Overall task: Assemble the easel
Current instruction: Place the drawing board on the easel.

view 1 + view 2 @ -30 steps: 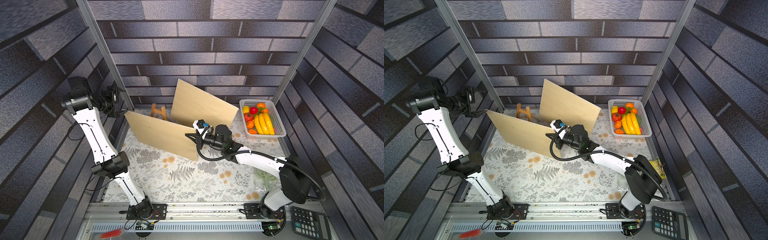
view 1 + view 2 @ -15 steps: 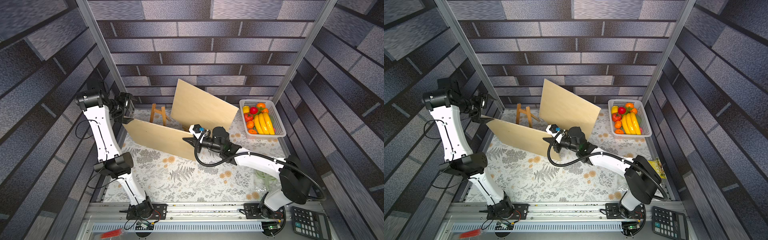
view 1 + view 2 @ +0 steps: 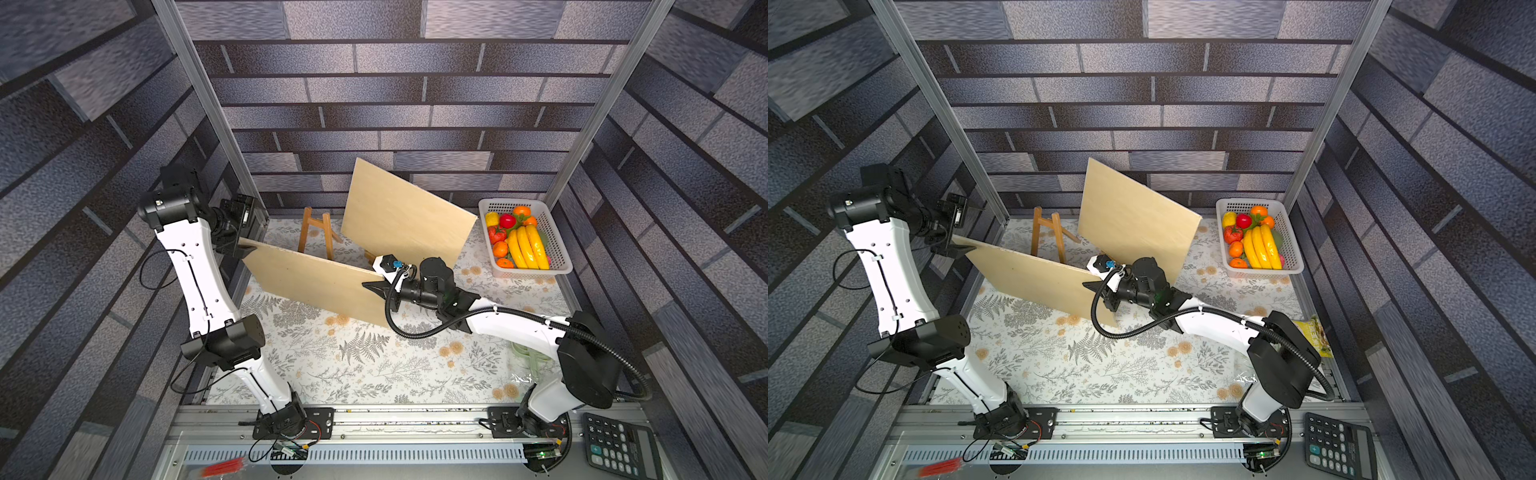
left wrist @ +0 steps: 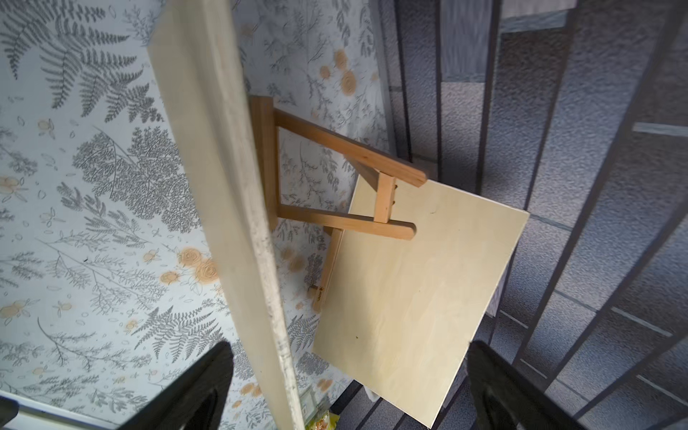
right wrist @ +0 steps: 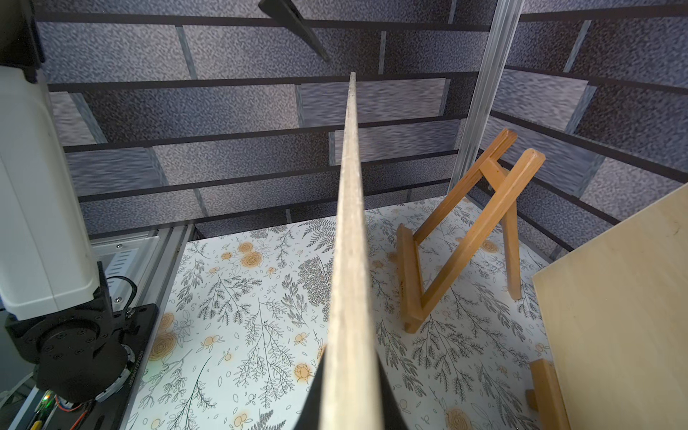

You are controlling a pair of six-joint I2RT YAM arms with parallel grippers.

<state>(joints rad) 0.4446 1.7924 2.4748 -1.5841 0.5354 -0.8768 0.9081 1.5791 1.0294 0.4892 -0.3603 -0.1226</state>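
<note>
My right gripper [image 3: 374, 286] [image 3: 1096, 286] is shut on the right end of a pale plywood board [image 3: 316, 282] [image 3: 1038, 278], holding it on edge above the table. The right wrist view looks along the board's thin edge [image 5: 350, 223], with a dark finger on each side. My left gripper [image 3: 253, 232] [image 4: 346, 387] is open, its fingers [image 4: 201, 387] straddling the board's left corner [image 4: 238, 208] without touching it. A small wooden easel [image 3: 316, 232] [image 3: 1046, 237] [image 4: 327, 178] [image 5: 465, 231] stands behind the board. A second board [image 3: 407, 220] [image 4: 417, 290] leans at the back.
A white basket [image 3: 559, 257] of toy fruit sits at the back right. A metal corner post [image 3: 208, 124] rises close behind the left gripper. A calculator [image 3: 619, 444] lies off the table at the front right. A wooden foot [image 5: 547, 391] shows under the leaning board.
The left arm has come down slightly, and its open jaws now straddle the held board's left corner. The right gripper has brought the board lower and slightly left.
</note>
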